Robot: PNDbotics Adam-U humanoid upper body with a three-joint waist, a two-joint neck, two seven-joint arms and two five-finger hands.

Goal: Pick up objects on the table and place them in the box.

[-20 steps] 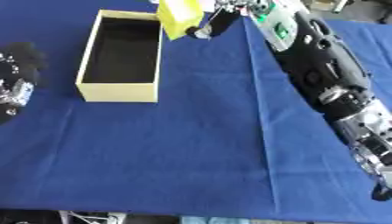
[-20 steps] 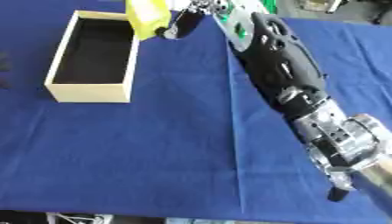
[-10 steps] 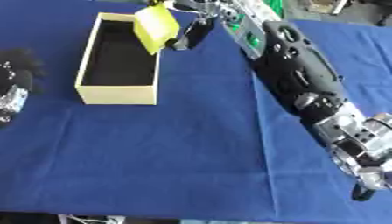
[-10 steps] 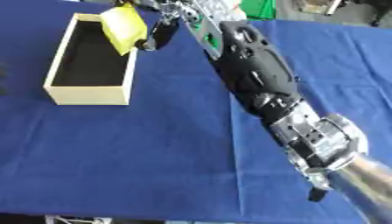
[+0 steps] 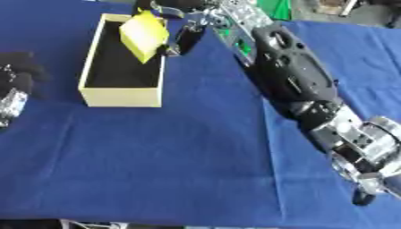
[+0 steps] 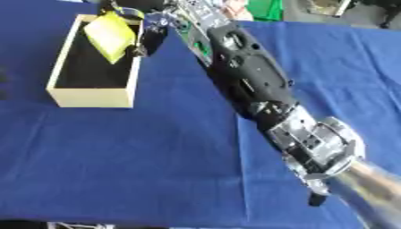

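At the table's (image 5: 180,156) left edge the left hand (image 5: 14,89) hovers, its fingers unreadable. Farther back, the right hand (image 5: 176,27) grasps the yellow block (image 5: 143,33) above the box's (image 5: 121,96) right wall near the far right corner. Released here, tilted, it might catch that wall and tumble outside.

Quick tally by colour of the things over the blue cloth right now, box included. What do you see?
Bright yellow: 1, the block held by the right hand above the box.
Pale yellow: 1, the open box, with a dark inside.
Total: 2. I see no loose things on the cloth.
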